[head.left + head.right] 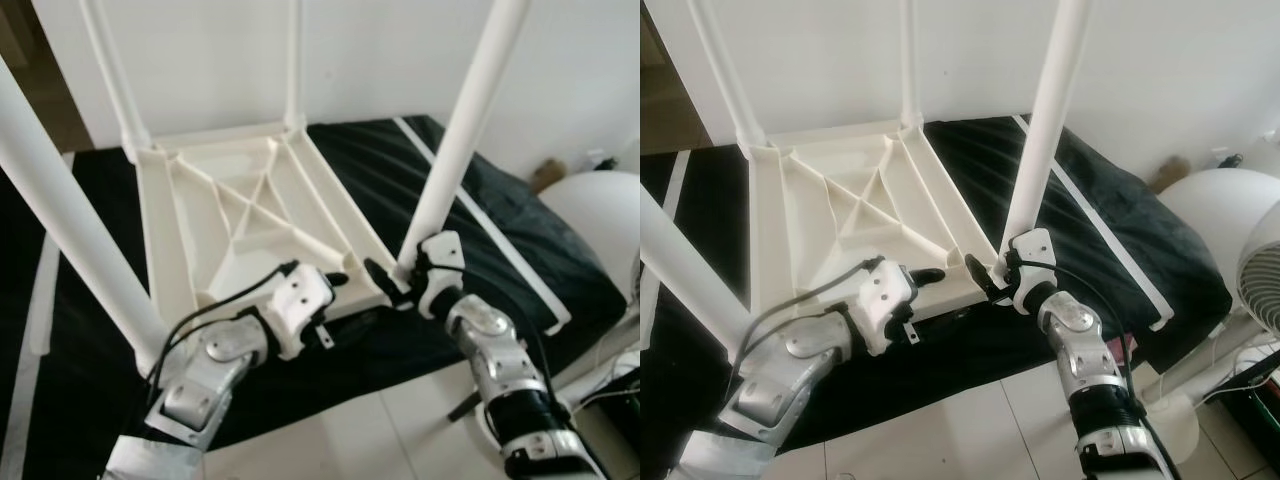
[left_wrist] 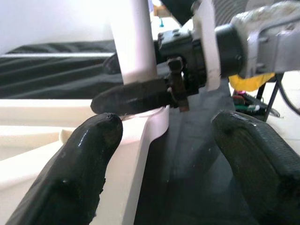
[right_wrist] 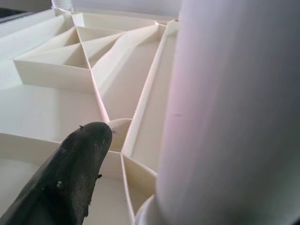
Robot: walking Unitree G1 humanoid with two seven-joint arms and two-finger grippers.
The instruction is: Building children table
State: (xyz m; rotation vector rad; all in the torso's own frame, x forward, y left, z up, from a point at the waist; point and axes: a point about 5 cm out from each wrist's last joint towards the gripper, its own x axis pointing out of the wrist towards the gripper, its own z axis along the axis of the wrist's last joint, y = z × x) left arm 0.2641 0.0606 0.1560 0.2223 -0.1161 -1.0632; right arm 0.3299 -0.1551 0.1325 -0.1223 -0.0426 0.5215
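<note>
A white plastic table top (image 1: pixel 200 230) lies upside down on a black cloth, with white legs standing up from its corners. My right gripper (image 1: pixel 400 275) is shut on the base of the near right leg (image 1: pixel 470 130). One of its fingers (image 3: pixel 70 178) rests beside the leg (image 3: pixel 234 117) over the ribbed underside. My left gripper (image 1: pixel 345 300) is open at the top's front edge, just left of that corner. One of its fingers (image 2: pixel 79 168) is over the rim and the other over the cloth.
The near left leg (image 1: pixel 70 220) rises close beside my left arm. Two thinner legs stand at the far corners by the white wall. The black cloth (image 1: pixel 500 240) spreads to the right, a white fan (image 1: pixel 1260 280) stands at the right edge, and pale floor tiles (image 1: pixel 380 430) lie in front.
</note>
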